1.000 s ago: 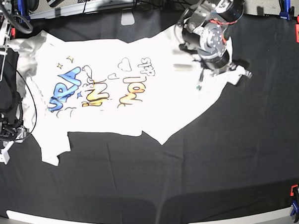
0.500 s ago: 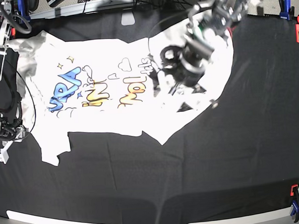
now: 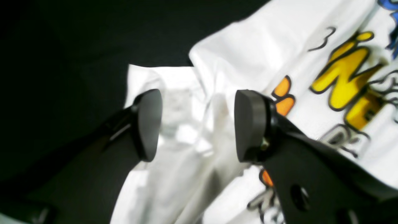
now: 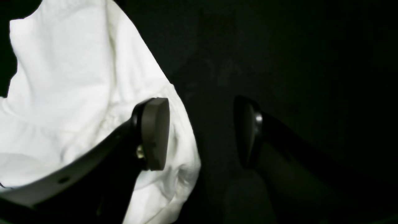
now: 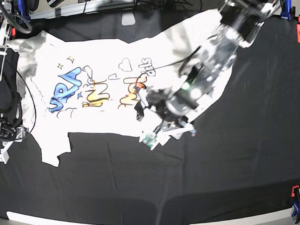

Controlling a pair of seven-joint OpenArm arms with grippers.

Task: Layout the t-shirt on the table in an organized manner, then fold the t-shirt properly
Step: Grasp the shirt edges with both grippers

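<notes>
The t-shirt [image 5: 104, 89] is spread print-side up over the far left part of the table [image 5: 232, 178]; its lower edge is bumpy and one corner near the middle is bunched up, so the laying-out step does not look done yet; the left gripper [image 3: 197, 124] is held above that bunched corner with its jaws wide apart and nothing is held between them; the right gripper [image 4: 202, 133] is parked at the other end of the shirt, over a sleeve edge and the dark cloth, and its jaws are spread too and hold nothing

To do this step well, the corner should be pinched on one layer only, close to the hem, then pulled gently outward and down so the wrinkles are smoothed; too deep a bite may grab two layers and drag the whole shirt

The shirt is made of thin, soft white cloth that folds and creases easily; bright yellow, orange and blue letters are printed on it; the table is covered in flat black cloth; the gripper pads [image 3: 149, 124] are dark, smooth and rounded
</notes>
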